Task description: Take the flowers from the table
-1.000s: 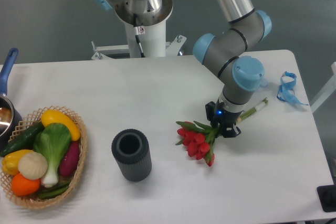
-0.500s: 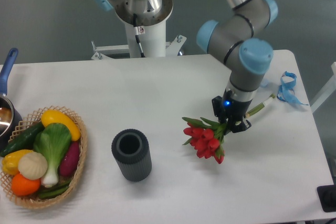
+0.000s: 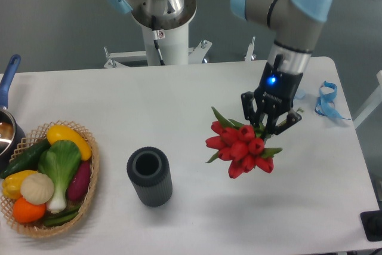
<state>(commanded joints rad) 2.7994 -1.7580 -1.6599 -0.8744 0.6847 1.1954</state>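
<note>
overlooking white table [image 3: 179, 106], grey floor [image 3: 54, 16]

Readable text: none found anywhere in the camera view.
Robot base column [image 3: 160, 25]: a small tag with a red mark, too small to read.
Arm wrist [image 3: 280, 82]: a blue light, no lettering or number visible.
Dark ribbed cylinder [image 3: 149, 177]: no label or brand visible.
Basket [image 3: 83, 201]: no tag or print visible.
Tabletop [image 3: 149, 111]: plain white, no markings or signs visible.
</note>
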